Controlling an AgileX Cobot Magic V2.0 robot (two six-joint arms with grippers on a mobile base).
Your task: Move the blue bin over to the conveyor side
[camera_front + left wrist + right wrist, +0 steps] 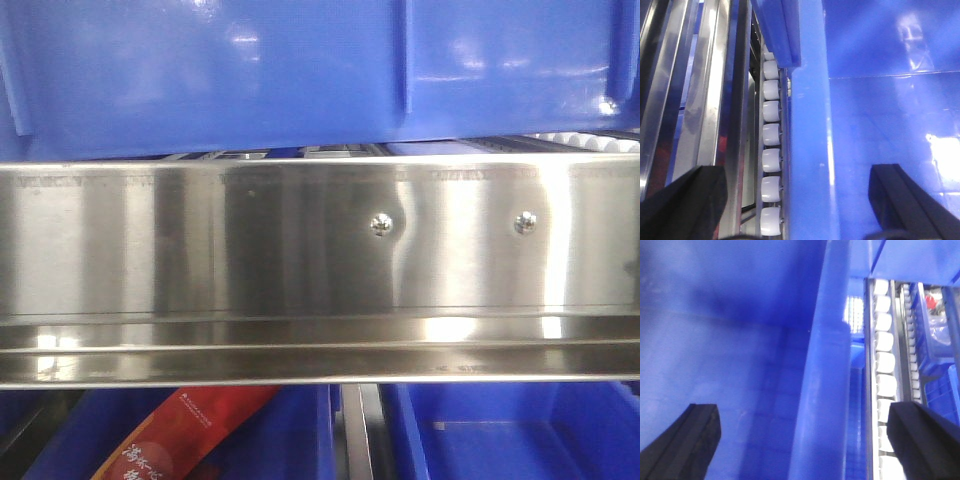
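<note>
**Both grippers straddle the blue bin's walls on the roller rack**

In the front view the blue bin fills the top of the frame from the left edge almost to the right. Its ribbed side wall faces the camera. It sits on the upper level of the stainless-steel rack, just behind the rack's broad front rail. Two bolt heads stand right of the rail's middle. Under the rail, a lower crate at the left holds a red packet with white print, and a second lower crate sits at the right.

In the left wrist view, steel rails run along the left side, followed by a column of white rollers. Next comes the bin's thick rim, with its glossy inside to the right. The left gripper is spread wide across that rim. One black finger hangs outside over the rails and the other hangs inside the bin. Both are clear of the wall.

In the right wrist view, the bin's inside lies at the left and its rim runs up the middle. Two roller tracks lie to the right, with small blue crates beyond them at the frame's right edge. The right gripper is likewise spread wide. One finger is inside the bin and the other is outside over the rollers. Neither touches the wall.
</note>
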